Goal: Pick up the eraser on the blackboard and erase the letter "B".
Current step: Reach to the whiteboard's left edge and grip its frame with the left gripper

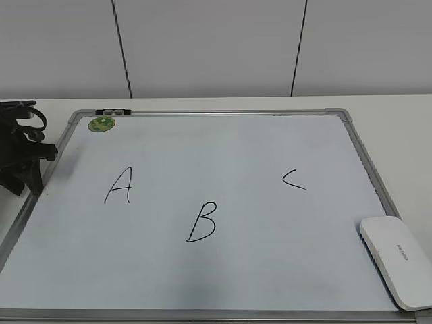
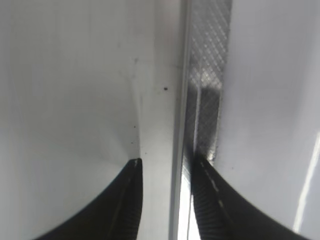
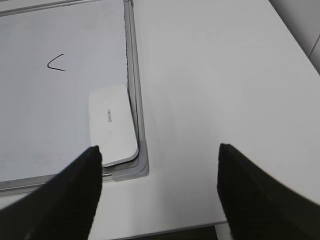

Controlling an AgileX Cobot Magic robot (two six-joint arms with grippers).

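Observation:
The blackboard (image 1: 270, 135) is a white board in a silver frame, lying flat on the table. The letter "B" (image 1: 202, 221) is drawn in black at its lower middle, between an "A" (image 1: 119, 185) and a "C" (image 1: 294, 179). The white eraser (image 1: 398, 260) lies on the board's near right corner; it also shows in the right wrist view (image 3: 111, 122). My right gripper (image 3: 159, 150) is wide open and empty above the bare table, just right of that corner. My left gripper (image 1: 20, 155) rests at the board's left edge with its jaws (image 2: 167, 162) a narrow gap apart, holding nothing.
A small round green magnet (image 1: 102, 123) sits at the board's far left corner, next to a dark clip (image 1: 113, 111) on the frame. The board's frame (image 2: 205, 60) runs between the left jaws. The white table (image 3: 215, 75) extends right of the board.

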